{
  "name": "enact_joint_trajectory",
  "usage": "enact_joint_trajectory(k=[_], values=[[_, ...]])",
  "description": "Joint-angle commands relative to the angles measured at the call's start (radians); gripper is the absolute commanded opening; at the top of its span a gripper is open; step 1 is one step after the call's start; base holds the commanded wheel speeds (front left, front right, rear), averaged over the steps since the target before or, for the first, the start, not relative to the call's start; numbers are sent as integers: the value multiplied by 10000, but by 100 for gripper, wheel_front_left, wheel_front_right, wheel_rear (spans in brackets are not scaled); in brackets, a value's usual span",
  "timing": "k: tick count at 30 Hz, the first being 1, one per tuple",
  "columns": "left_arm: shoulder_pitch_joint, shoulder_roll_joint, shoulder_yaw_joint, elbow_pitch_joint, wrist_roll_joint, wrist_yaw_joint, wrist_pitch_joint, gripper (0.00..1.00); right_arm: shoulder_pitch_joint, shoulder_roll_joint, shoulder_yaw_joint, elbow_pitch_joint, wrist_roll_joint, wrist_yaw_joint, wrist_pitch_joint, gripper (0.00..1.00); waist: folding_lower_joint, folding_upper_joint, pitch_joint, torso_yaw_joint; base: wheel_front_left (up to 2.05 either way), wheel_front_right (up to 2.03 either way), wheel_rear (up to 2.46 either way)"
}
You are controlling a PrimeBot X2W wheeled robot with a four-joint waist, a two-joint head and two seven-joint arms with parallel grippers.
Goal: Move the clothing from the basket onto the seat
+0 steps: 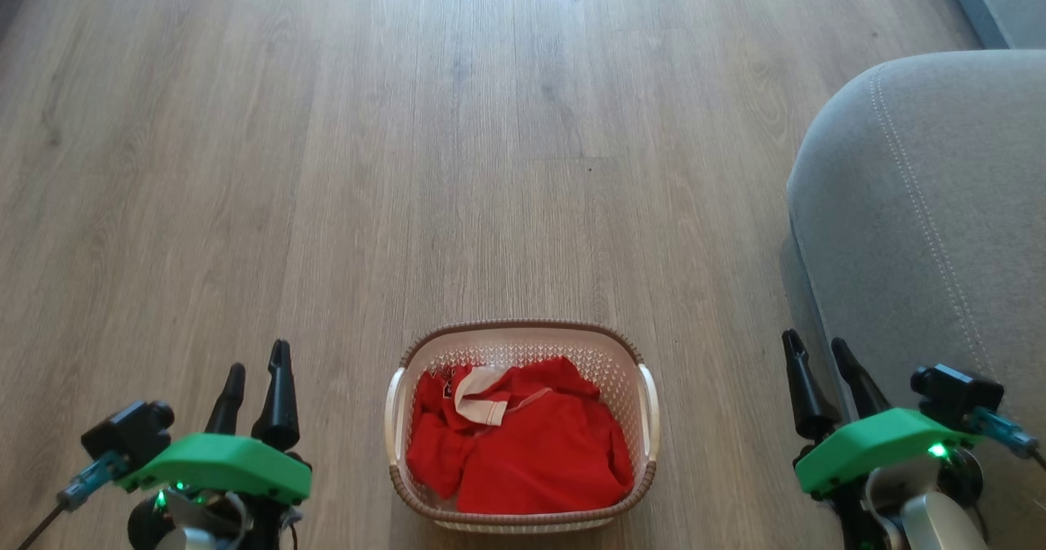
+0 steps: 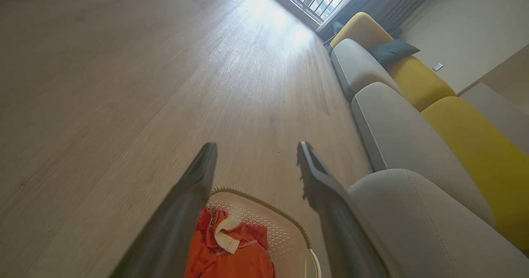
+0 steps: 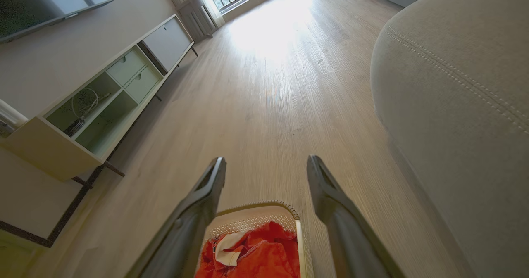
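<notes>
Jaws spread wide on both arms, nothing held between them. Left gripper (image 1: 259, 356) sits low at the left of the head view, its 2 dark fingers apart and pointing up over the wood floor (image 1: 409, 125). Right gripper (image 1: 815, 340) mirrors it at the lower right, fingers likewise parted, just beside the rounded corner of the seat (image 1: 923, 207). I cannot tell whether it touches.

Basket (image 1: 523, 325) stands on the floor between the 2 grippers, well apart from each, near the bottom edge of the head view. Cream perforated walls, brown woven-look rim, 2 white handles (image 1: 650, 403) at the sides. Clothing (image 1: 531, 452) lies crumpled inside and fills most of the bottom. It is bright red, with a white collar trim (image 1: 478, 395) folded on top toward the far left (how many garments are in the heap I cannot separate).

Seat is grey upholstery with stitched seams and lies to the right of the basket. No red fabric is on it.

Left wrist view: basket (image 2: 281, 232) and clothing (image 2: 231, 253) lie low between the fingers, with a grey and yellow sofa (image 2: 475, 146) running along the right.

Right wrist view: a low white cabinet (image 3: 103, 100) stands against the left wall.
</notes>
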Motion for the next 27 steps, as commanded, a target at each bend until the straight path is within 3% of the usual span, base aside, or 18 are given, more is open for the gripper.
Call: enact_joint_trajectory(k=[1,27], values=[[-399,104,151,-418,382,44,-183,100,-535,-150,160,-259,-389,-1,-164,100,0,0,4,0,0,0,0],[-322,125,44,-721,3471,363,-914,100,-690,-148,392,198,-3316,-1,-903,100,0,0,13,29,0,0,0]])
